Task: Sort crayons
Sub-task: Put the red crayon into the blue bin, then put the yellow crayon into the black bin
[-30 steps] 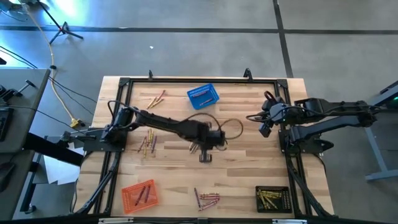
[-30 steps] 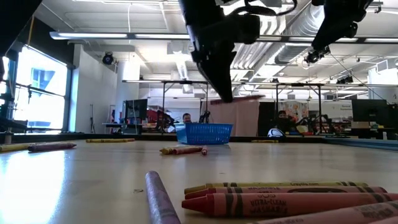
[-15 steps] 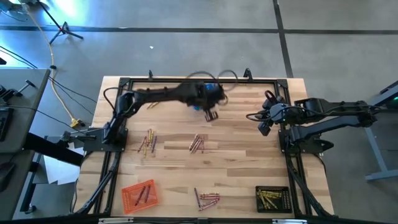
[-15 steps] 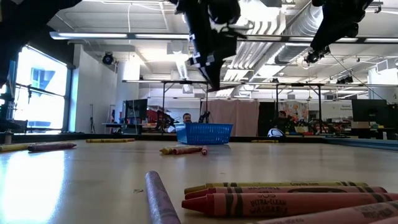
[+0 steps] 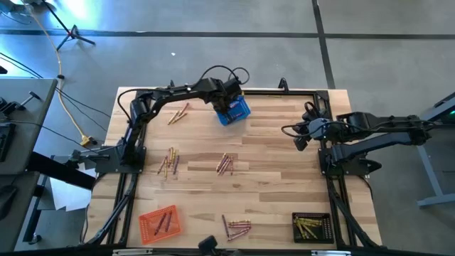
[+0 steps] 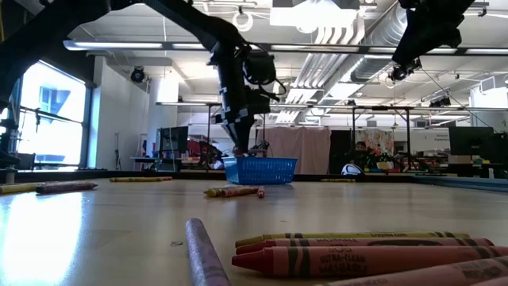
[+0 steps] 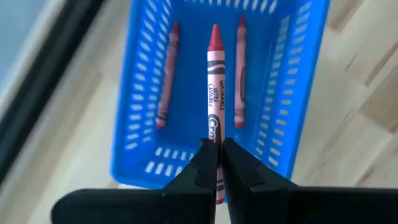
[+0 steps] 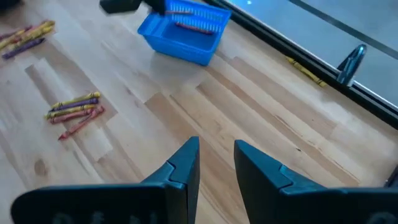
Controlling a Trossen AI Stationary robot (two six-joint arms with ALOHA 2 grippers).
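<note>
My left gripper (image 5: 229, 99) hovers over the blue mesh basket (image 5: 234, 112) at the table's far edge, shut on a red crayon (image 7: 214, 93). Two more red crayons (image 7: 168, 74) lie inside the basket. Loose crayon groups lie at the table's middle (image 5: 225, 163), left (image 5: 169, 162), far left (image 5: 178, 114) and near edge (image 5: 237, 227). My right gripper (image 5: 299, 139) is open and empty, above the table's right side. My left gripper pinches the red crayon near its blunt end (image 7: 215, 134) between its two fingers. The fingers point down at the basket and the crayon runs on past them, tip (image 7: 215, 32) foremost. The crayon is clear of the basket's floor.
An orange basket (image 5: 159, 221) with crayons stands at the near left. A black basket (image 5: 311, 227) with yellow crayons stands at the near right. A black frame rail (image 5: 213, 91) runs along the table's far edge, just behind the blue basket.
My left gripper has gone from the table's middle toward the far edge with the red crayon, and now stands over the blue basket. The group of crayons at the table's middle shows again, uncovered. My right arm has kept still.
</note>
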